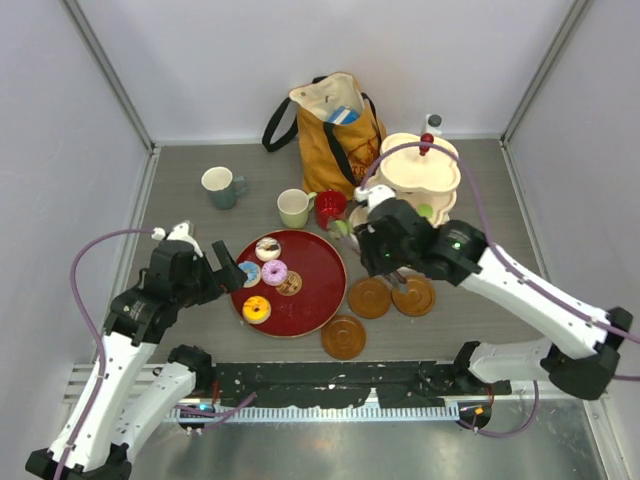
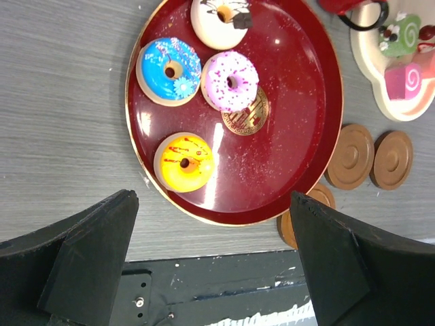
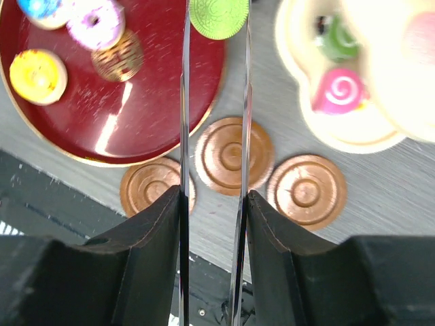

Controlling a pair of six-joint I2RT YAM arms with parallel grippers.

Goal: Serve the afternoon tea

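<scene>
Operator: Where is the macaron (image 3: 217,15)?
Observer: Green one, pinched in tongs held by the right end effector (image 3: 216,27), above the worktop (image 1: 180,215) at the far right rim of the tray (image 2: 292,102), near the red mug (image 1: 330,208).
Operator: And the left end effector (image 2: 212,200)?
Observer: Spread wide, hovering by the tray's left rim.
Operator: What of the donuts (image 2: 230,80)?
Observer: Four on the tray: blue, white, purple, yellow.
Operator: The rest?
Observer: Three saucers (image 3: 234,155) right of the tray; three mugs (image 1: 294,208) behind it, before the tote (image 1: 335,135); pink and green rolls (image 3: 338,89) on the bottom tier of the stand (image 1: 400,170).
</scene>
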